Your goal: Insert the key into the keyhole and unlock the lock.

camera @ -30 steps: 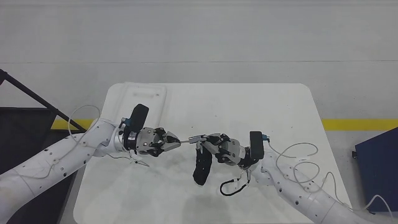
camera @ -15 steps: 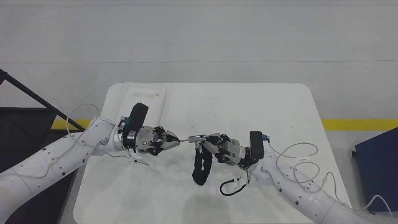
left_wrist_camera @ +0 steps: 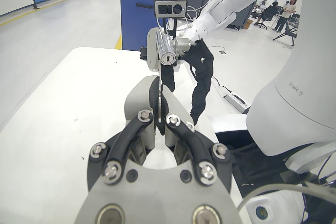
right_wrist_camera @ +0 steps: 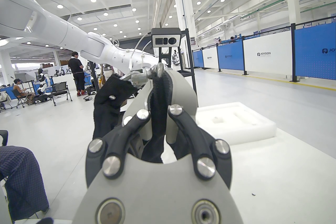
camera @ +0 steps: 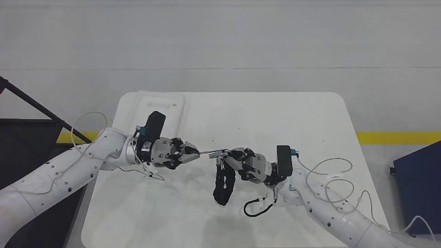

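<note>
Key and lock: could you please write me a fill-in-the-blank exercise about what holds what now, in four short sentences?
1. The left claw is shut on the ___.
2. The right claw grips the ___, with the keyhole turned toward the other arm.
3. A cable of ___ colour hangs below it.
4. Both arms are above a ___ table.

Missing words: key; lock; black; white.
</note>
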Available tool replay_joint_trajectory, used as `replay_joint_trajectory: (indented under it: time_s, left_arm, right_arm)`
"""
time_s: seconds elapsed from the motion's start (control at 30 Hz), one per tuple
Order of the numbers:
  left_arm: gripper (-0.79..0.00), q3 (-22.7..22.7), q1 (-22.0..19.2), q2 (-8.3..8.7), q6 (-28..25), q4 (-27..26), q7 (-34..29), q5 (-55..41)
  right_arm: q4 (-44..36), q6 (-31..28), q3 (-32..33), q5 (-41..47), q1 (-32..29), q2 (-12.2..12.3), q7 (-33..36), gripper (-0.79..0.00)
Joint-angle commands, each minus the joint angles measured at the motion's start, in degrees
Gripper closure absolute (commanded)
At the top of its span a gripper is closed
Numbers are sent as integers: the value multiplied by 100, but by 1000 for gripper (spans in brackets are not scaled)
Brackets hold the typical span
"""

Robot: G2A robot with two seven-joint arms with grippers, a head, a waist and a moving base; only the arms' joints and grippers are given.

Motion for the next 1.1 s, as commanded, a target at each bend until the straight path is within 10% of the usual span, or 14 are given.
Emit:
replay_joint_trajectory:
  time_s: [0.0,1.07]
  left_arm:
    - [0,0,-2,-3,0,-25,-56,-44]
    - [0,0,-16,215,0,-190,-194,-109]
  right_arm:
    - [0,0,0,0,0,0,0,0]
    - [0,0,0,0,0,0,0,0]
